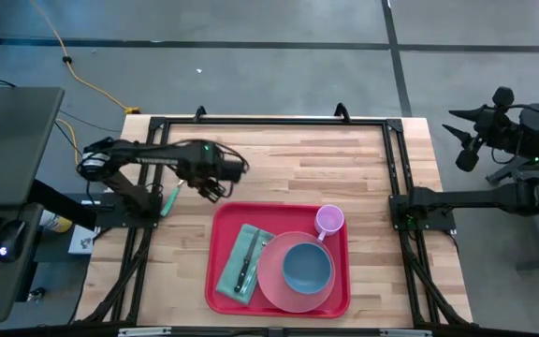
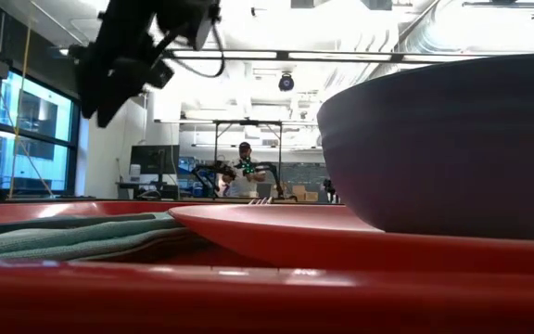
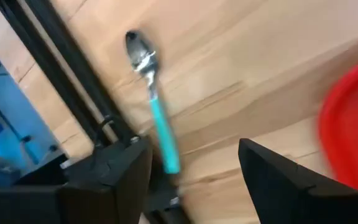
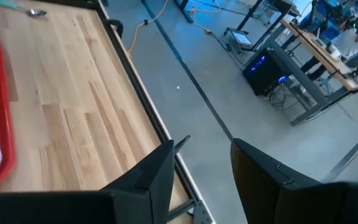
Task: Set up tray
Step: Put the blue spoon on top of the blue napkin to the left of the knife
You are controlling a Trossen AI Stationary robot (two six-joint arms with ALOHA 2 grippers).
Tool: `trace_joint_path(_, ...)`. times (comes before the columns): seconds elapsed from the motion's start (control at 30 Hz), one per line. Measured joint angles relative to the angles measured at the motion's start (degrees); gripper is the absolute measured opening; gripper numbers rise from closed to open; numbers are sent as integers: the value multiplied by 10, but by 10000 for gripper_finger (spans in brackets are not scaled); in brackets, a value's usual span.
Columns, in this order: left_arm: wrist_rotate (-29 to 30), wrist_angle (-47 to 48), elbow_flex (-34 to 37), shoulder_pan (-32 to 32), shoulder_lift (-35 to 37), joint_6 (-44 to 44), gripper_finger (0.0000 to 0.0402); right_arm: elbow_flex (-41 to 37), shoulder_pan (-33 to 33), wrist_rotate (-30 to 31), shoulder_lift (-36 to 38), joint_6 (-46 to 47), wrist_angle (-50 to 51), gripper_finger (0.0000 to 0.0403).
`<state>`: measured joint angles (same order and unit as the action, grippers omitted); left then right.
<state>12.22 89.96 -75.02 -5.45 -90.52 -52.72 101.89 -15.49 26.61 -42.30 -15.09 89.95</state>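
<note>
Hovering over bare table just off the tray's (image 1: 215, 281) far-left corner, the left gripper (image 1: 215, 190) has jaws spread, empty. The teal-handled spoon (image 1: 168, 200) lies just beside it at the table's left edge, long axis running near-to-far, bowl pointing away. Right gripper (image 1: 463, 145) parked off the table's right, parted, holding nothing.

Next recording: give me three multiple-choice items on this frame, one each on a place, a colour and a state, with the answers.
1. Where does the spoon lie?
A. in the bowl
B. on the bare table left of the tray
C. on the napkin

2. What colour is the cup?
A. pink
B. green
C. black

3. How is the left end effector?
A. shut on the spoon
B. open and empty
C. shut on the cup

Answers:
1 B, the spoon rests on wood beside the tray.
2 A, the cup is pink.
3 B, its fingers stand apart above the spoon.
</note>
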Motion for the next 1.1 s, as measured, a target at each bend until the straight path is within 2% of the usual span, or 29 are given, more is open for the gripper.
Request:
trace_joint_path(0.23,-13,-33,106,-79,110,96,272,0,0,0,0,49,0,138)
trace_joint_path(0.43,-52,-120,240,-102,230,133,269,0,0,-1,0,74,0,138)
trace_joint_path(0.57,-58,-139,296,-112,275,139,269,0,0,-2,0,77,0,138)
trace_joint_path(0.73,-24,-136,301,-121,280,159,265,0,0,-2,0,97,1,138)
trace_joint_path(0.93,-46,-208,320,-170,271,198,263,0,0,-4,0,127,1,138)
trace_joint_path(1.0,-51,-248,329,-178,262,195,265,0,0,-8,0,137,1,138)
trace_joint_path(1.1,-41,-254,335,-179,241,172,271,0,0,-17,-1,147,1,138)
